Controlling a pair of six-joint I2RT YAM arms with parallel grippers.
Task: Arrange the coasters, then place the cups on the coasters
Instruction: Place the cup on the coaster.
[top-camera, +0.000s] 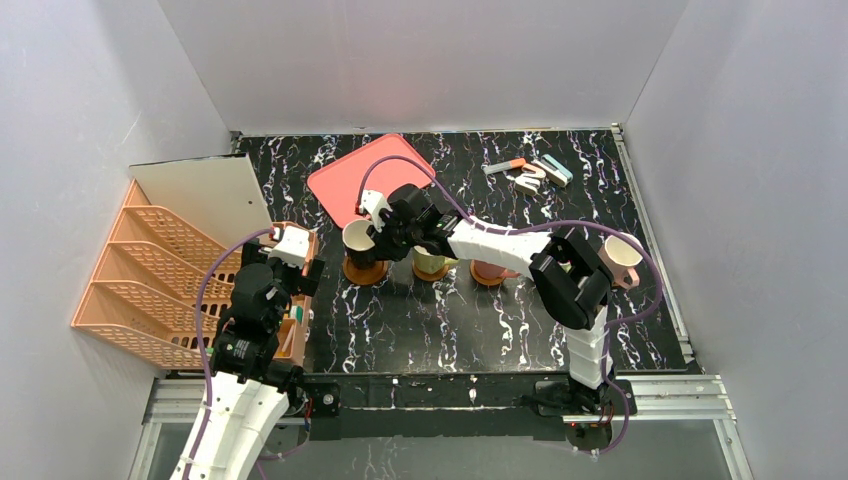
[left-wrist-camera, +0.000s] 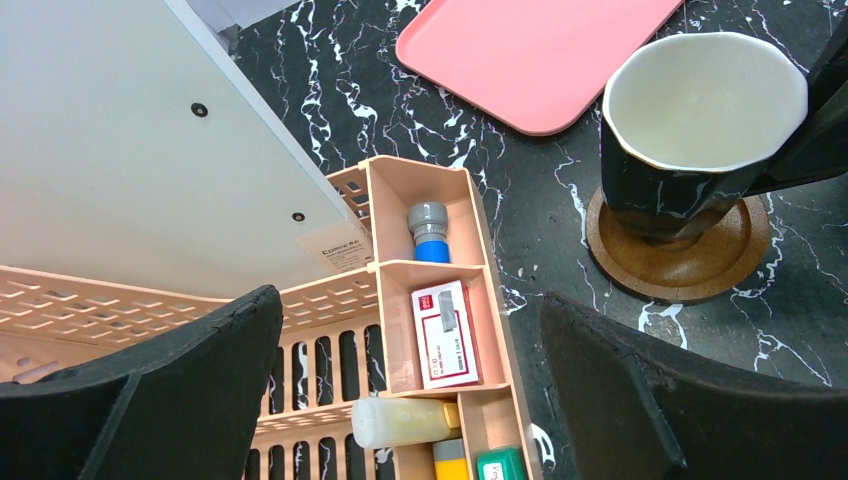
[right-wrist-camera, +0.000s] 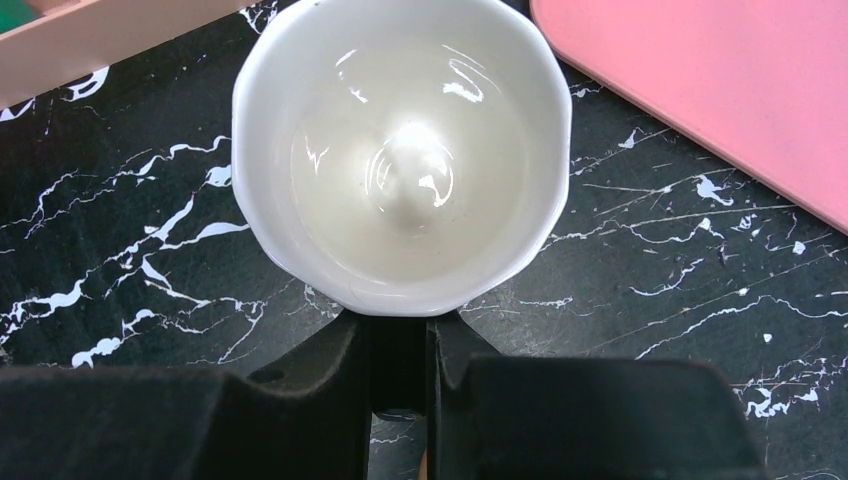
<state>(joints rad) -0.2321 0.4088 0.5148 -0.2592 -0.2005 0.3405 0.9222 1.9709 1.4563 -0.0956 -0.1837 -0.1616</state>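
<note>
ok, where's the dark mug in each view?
Top external: dark mug left of centre, on the leftmost coaster.
Left wrist: upper right, on that coaster.
Right wrist: centre, seen from above, right pincer shut on its handle.
Shared landmark: pink tray, beside the mug in every view.

The marbled table (top-camera: 450, 330) bears pink tray (top-camera: 345, 185), coasters (left-wrist-camera: 690, 272), orange organizer (left-wrist-camera: 395, 200).

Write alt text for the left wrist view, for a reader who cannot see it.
A dark mug with a cream inside stands on a brown round coaster on the black marbled table, upper right. The left gripper hangs open over a peach organizer of small items; a pink tray lies behind.
</note>
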